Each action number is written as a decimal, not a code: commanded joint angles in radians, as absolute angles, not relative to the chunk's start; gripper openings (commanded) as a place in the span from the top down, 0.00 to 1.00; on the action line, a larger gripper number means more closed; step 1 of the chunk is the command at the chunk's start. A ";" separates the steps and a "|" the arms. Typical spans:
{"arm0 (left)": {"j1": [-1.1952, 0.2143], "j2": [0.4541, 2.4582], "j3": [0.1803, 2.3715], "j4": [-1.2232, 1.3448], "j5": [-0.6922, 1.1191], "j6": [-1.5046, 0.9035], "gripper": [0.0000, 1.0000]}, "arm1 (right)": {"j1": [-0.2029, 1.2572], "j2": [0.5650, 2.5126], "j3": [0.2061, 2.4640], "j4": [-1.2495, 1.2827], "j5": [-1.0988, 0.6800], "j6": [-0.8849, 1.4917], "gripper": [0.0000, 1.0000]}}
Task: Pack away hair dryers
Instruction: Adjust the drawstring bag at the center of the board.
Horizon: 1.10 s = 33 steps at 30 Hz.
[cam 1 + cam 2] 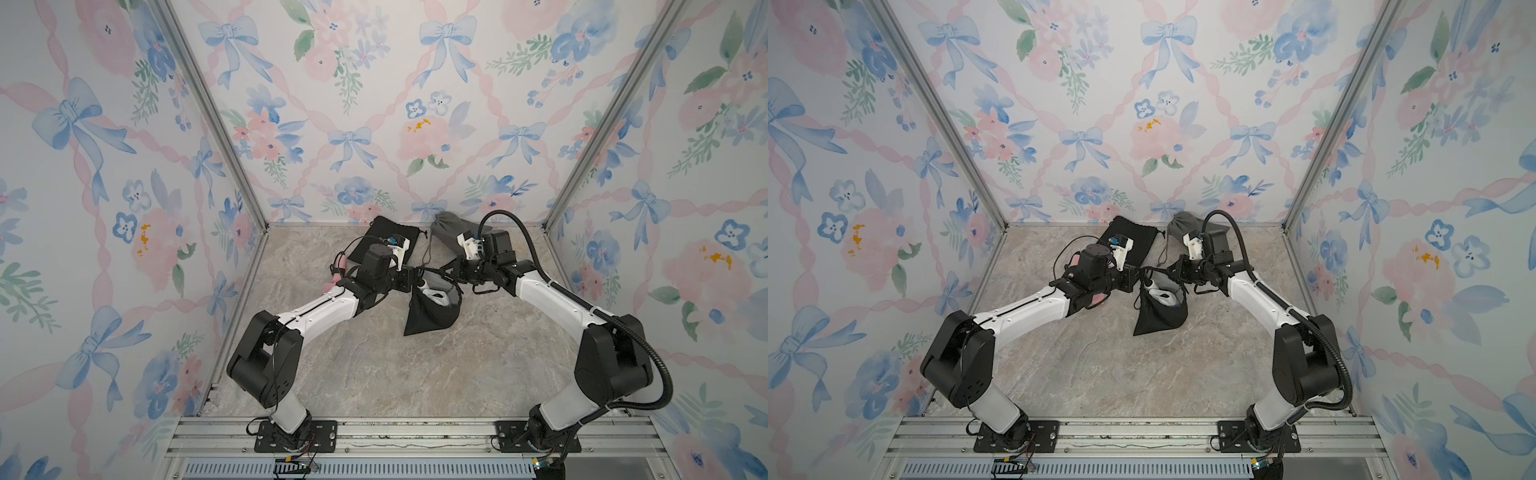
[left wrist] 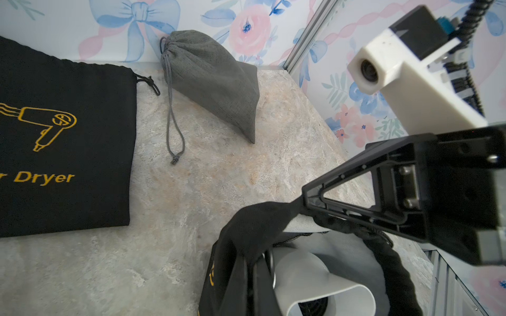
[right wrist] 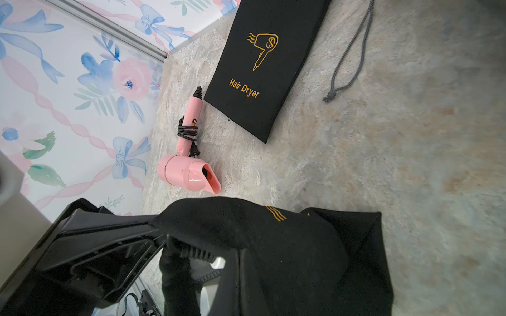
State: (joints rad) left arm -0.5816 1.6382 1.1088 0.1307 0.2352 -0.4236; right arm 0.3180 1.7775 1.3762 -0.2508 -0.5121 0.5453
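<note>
My left claw [image 1: 417, 277] is clamped on one side of the pouch [image 1: 432, 316] rim and my right claw [image 1: 448, 272] on the opposite side. Between them the mouth hangs open, just below the centre of the frame in both top views. The white dryer [image 2: 309, 276] sits inside, its barrel end showing at the opening.

I judge I am mid-bagging: this dryer is in, but the mouth is not drawn. Next it needs to settle deeper, then the drawstring must be pulled tight, so one claw has to let go without spilling the rim.

The pink dryer [image 3: 189, 172] lies bare on the table [image 1: 374, 374], left of centre and half hidden under my left arm. It is just beside the flat pouch [image 3: 265, 68]. The grey pouch [image 2: 213, 79], by the back wall at upper centre, bulges and is cinched, so it is probably full.
</note>
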 commanded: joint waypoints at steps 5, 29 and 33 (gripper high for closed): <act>-0.542 1.616 1.099 0.103 0.133 -0.434 0.90 | 0.297 1.757 1.363 -0.314 -0.395 0.520 1.00; -0.537 1.419 0.905 0.104 0.054 -0.451 0.48 | 0.445 1.558 1.325 -0.289 -0.268 0.427 1.00; -0.537 1.371 0.832 0.107 0.027 -0.445 0.48 | 0.439 1.558 1.324 -0.291 -0.271 0.424 1.00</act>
